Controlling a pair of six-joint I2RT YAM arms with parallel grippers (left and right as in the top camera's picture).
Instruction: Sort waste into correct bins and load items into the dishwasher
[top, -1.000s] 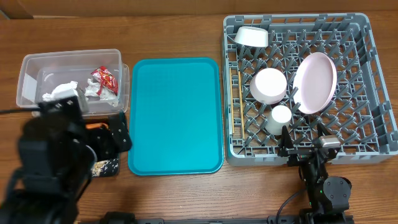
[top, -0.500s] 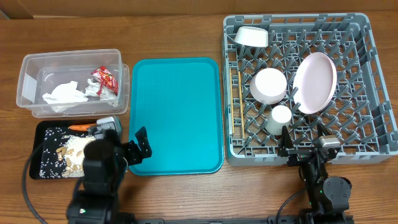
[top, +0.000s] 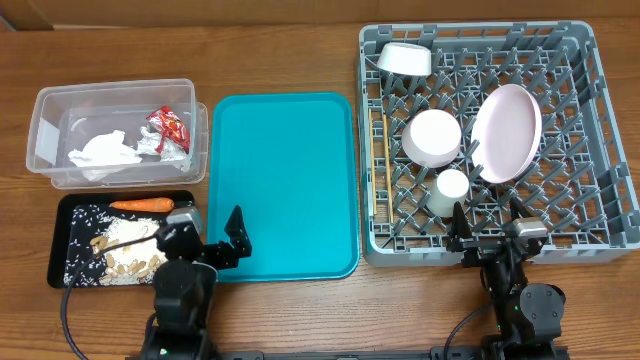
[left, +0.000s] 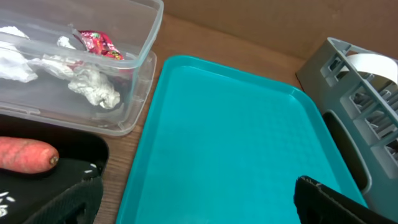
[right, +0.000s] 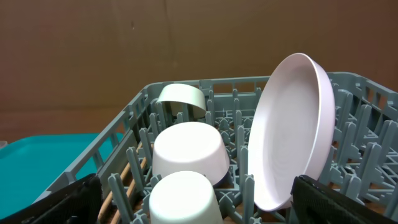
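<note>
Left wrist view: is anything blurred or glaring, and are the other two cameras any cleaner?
Left wrist: its fingers are dark and soft at the bottom corners; clear tub and teal tray sharp, no glare. Right wrist: plate crisp, evenly lit. Overhead: even light, faint shadows.

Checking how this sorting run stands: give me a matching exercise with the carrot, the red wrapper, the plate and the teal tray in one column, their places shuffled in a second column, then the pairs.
Column one
1. carrot
2. wrapper
3. plate
4. teal tray

Column two
A. standing on edge in the grey rack
B. in the clear tub
C. lying between the clear tub and the grey rack
D. in the black tray

Pairs: 1-D, 2-B, 3-A, 4-C
</note>
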